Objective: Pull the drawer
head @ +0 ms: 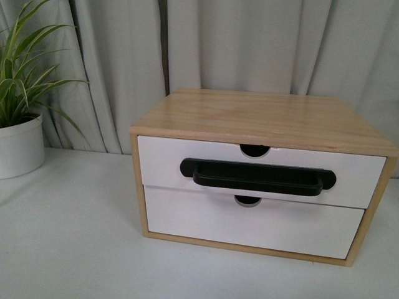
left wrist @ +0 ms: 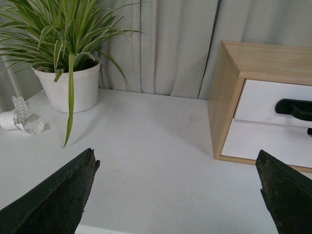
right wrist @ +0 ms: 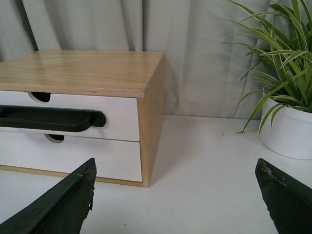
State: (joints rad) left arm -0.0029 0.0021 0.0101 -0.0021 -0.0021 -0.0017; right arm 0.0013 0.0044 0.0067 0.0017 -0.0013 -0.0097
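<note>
A small wooden cabinet [head: 262, 115] stands on the white table. Its upper drawer [head: 156, 159] has a white front, a long black bar handle [head: 257, 176] and a half-round notch [head: 254, 150]; it sits flush, closed. Neither arm shows in the front view. In the left wrist view my left gripper [left wrist: 178, 168] is open over bare table, to the left of the cabinet [left wrist: 229, 87], with the handle's end [left wrist: 295, 108] in sight. In the right wrist view my right gripper [right wrist: 175, 175] is open, off the cabinet's right front corner [right wrist: 148, 141], the drawer [right wrist: 119, 114] and handle [right wrist: 48, 119] visible.
Below the upper drawer is a plain white drawer front [head: 249, 227] with its own notch. A potted plant [head: 19, 134] stands at the far left, another plant [right wrist: 287, 112] to the cabinet's right. A curled paper strip [left wrist: 22, 119] lies near the left pot. Grey curtains hang behind.
</note>
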